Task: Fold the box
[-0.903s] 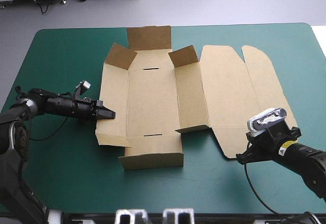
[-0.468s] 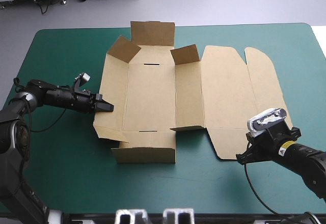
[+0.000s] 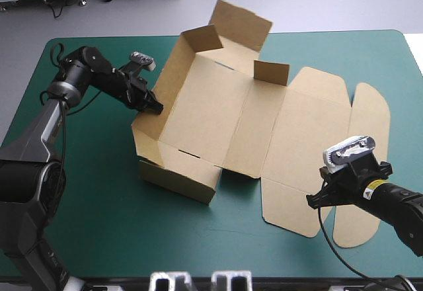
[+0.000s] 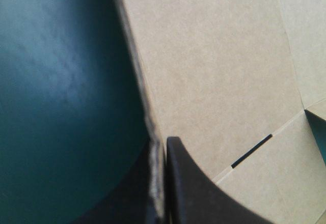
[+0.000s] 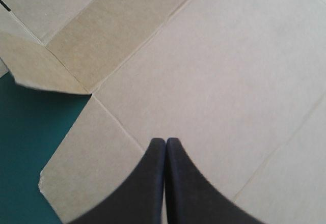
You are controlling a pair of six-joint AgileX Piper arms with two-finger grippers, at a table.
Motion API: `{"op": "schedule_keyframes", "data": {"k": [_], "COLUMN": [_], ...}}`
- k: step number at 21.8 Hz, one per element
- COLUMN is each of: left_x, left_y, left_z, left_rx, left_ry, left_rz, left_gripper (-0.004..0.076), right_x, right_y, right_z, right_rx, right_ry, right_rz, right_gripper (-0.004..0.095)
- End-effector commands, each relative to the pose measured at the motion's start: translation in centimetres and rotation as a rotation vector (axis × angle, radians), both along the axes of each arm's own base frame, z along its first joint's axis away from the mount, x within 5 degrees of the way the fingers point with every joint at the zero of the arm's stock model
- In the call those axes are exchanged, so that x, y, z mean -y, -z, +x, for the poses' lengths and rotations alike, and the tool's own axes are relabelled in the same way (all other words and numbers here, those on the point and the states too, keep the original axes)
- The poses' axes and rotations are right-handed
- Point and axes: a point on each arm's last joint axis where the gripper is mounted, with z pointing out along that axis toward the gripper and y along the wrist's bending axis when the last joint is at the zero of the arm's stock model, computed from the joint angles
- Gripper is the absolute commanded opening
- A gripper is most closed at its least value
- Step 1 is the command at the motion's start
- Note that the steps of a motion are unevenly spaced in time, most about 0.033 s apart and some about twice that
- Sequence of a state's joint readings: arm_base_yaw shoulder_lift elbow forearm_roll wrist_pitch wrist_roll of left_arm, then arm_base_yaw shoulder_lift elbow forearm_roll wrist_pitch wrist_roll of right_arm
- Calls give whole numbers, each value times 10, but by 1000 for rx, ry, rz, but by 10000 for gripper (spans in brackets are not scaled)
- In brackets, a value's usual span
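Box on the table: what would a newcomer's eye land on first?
The brown box lies askew mid-table on the teal-green cover, half formed: walls are raised around its left part, and the lid is flat to the right. The left tool is shut on the box's upright left wall. The right tool, shut, is over the flat lid by its near edge.

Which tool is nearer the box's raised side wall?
Left. The left tool is shut on that wall's top edge. The right tool sits shut over the flat lid, on the far side from the wall.
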State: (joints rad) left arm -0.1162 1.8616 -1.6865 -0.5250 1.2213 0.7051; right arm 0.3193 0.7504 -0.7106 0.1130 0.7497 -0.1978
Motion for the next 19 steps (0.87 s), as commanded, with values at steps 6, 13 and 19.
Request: {"op": "schedule_keyframes", "data": {"k": [6,13,19], "left_x": [43,78,115], "left_y": [-106,-115,-126], "left_z": [-23,-39,-69], "left_rx": [364,522,631], "left_ry": [168,359,571], "left_rz": [145,395,365], "left_gripper": [-8,-8,-10], "right_x": [0,5,3], "right_y": [-51,-92,-133], "right_z": [2,5,38], "right_rx": [192,290,297], "right_ry": [12,95,151], "right_rz": [73,118,52], "right_gripper": [-20,-20,-20]}}
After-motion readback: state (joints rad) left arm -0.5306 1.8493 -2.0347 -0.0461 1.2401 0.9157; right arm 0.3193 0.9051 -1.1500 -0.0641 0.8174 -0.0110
